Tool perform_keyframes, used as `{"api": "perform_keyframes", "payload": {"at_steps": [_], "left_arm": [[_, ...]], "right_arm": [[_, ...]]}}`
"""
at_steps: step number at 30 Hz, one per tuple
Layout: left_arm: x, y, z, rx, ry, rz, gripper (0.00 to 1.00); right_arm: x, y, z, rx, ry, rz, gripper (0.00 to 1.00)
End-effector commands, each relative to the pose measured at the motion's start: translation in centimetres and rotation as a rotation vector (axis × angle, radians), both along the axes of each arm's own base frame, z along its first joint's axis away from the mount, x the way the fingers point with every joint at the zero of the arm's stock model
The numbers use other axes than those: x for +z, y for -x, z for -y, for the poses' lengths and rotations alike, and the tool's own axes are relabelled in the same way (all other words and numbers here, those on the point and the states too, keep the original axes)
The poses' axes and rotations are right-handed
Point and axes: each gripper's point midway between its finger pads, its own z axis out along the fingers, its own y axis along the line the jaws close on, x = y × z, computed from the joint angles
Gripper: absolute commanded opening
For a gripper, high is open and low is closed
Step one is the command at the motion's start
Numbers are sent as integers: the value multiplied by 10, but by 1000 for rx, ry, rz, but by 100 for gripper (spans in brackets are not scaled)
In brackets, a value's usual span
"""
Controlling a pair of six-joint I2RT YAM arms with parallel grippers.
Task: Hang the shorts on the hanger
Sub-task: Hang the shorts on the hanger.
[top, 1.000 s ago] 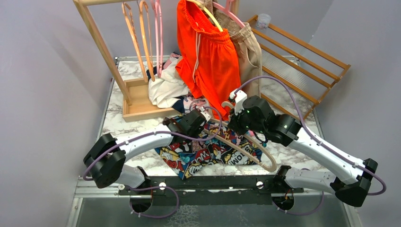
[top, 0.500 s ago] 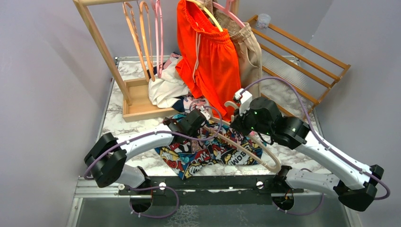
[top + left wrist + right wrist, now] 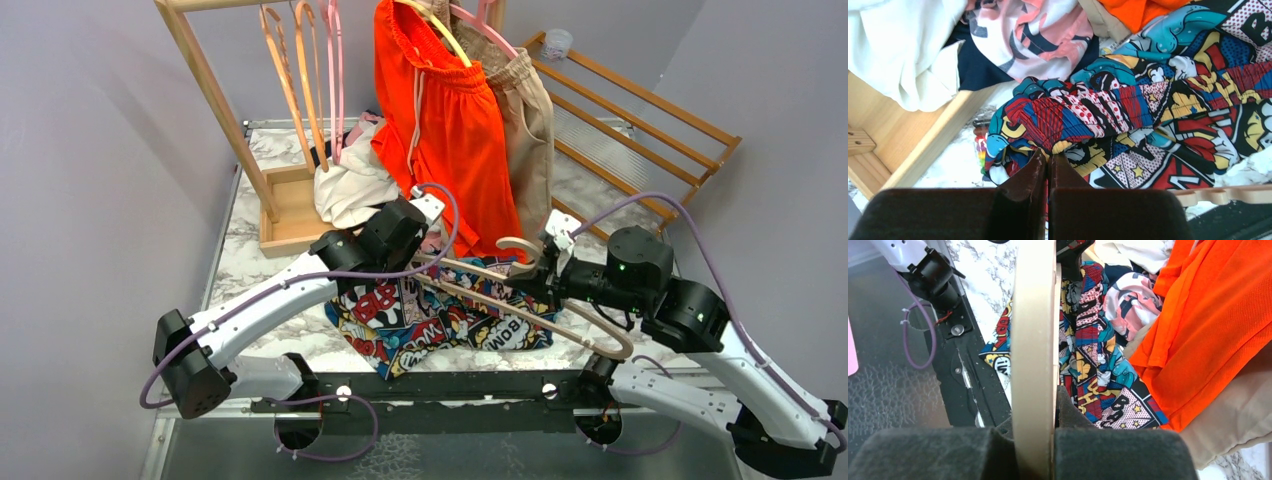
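Observation:
The comic-print shorts (image 3: 430, 325) lie on the marble table between the arms, their waistband end raised. My left gripper (image 3: 418, 262) is shut on the gathered waistband; the left wrist view shows its tips (image 3: 1048, 157) pinching the shorts (image 3: 1128, 110). The cream hanger (image 3: 478, 268) is held flat above the shorts, hook toward the back. My right gripper (image 3: 535, 283) is shut on it near the hook. In the right wrist view the hanger (image 3: 1034, 330) runs up from between the jaws (image 3: 1035, 410), over the shorts (image 3: 1088, 365).
A wooden rack at the back holds orange hangers (image 3: 290, 70), pink hangers (image 3: 335, 60), orange shorts (image 3: 450, 120) and beige shorts (image 3: 530, 110). A clothes pile (image 3: 355, 185) lies on the rack's base. A slatted wooden frame (image 3: 640, 130) leans at right.
My right arm has swung right and drawn the hanger with it. My left arm has moved up with the shorts' waistband, pulling it toward the hanger's left tip.

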Motion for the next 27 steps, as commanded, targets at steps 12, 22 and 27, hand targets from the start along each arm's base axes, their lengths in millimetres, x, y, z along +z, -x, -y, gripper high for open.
{"api": "perform_keyframes", "payload": {"at_steps": [12,22,27], "left_arm": [[-5,17,-3,36,8,-106,0],[6,8,-6,82,32,-80,0],[13,8,-3,83,65,-77,0]], "right_arm": [[-7,-14,-10,27,-21,141,1],[-18,-19,-15,27,-9,159,1],[-26,-24,-17,15,21,163,1]]}}
